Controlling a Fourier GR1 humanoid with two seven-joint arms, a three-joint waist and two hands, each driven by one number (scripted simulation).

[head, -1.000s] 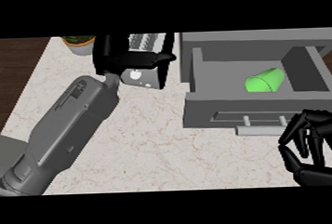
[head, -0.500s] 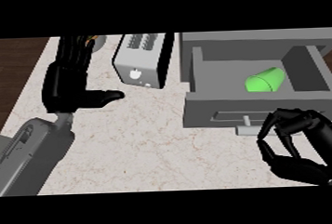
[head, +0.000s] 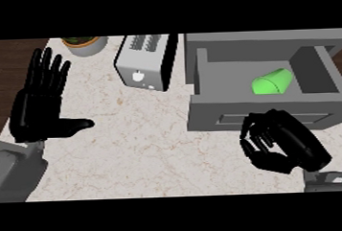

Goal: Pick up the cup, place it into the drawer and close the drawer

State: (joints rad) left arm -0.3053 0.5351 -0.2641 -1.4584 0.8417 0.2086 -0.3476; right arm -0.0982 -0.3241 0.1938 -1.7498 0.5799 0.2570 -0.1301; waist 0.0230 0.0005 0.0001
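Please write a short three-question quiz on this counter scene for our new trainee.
1. True or false: the green cup lies on its side inside the open drawer.
2. Which hand is nearer the drawer front? A) left hand B) right hand
3. Fill in: the left hand's fingers are ____ (straight/curled).

Key: 1 true. 2 B. 3 straight; it rests open at the counter's left, near the toaster.

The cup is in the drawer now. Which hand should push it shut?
Probably the right hand. It sits just in front of the open drawer holding the green cup. The left hand rests open far across the counter.
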